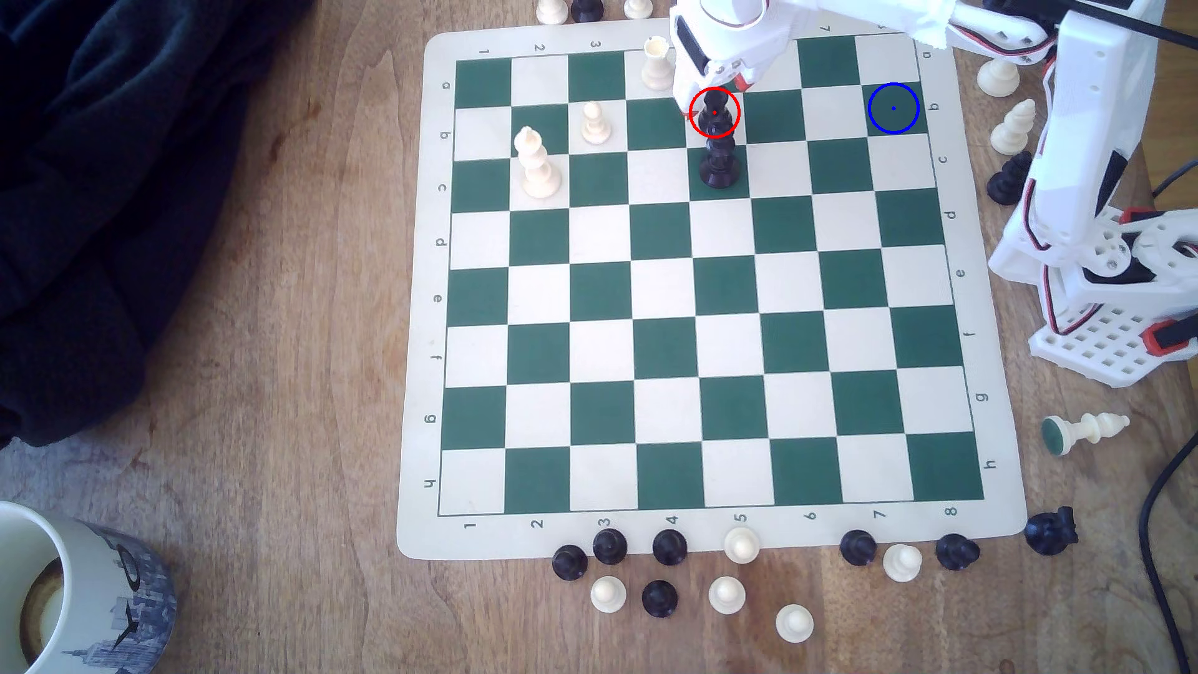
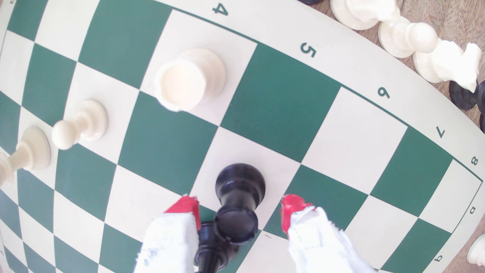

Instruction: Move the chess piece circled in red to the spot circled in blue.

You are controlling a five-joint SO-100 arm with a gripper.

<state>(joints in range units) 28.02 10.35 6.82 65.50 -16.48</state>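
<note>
Since the black rook (image 2: 237, 207) stands upright on its cream square inside the red ring, and the two red-tipped fingers (image 2: 290, 210) stand apart on either side of its top without touching it, the step in hand looks like the close for the grasp. To do it well, I judge the gripper (image 2: 237, 212) should drop a little so the pads meet the rook's body below its wide top, then close evenly so the piece is not tipped. The taller black piece (image 1: 718, 162) stands on the next green square, just beside the rook, and one finger hangs close to it in the wrist view; a careless descent could knock it. A straight lift before any sideways travel would keep both pieces safe. The blue-ringed square (image 1: 893, 108) lies in the same row, well apart toward the exterior view's right, with bare squares between. The arm (image 1: 1063, 162) reaches in from the exterior view's right edge, its wrist bent down over the far end of the board (image 1: 713, 531), near the cream rook (image 1: 657, 63).
</note>
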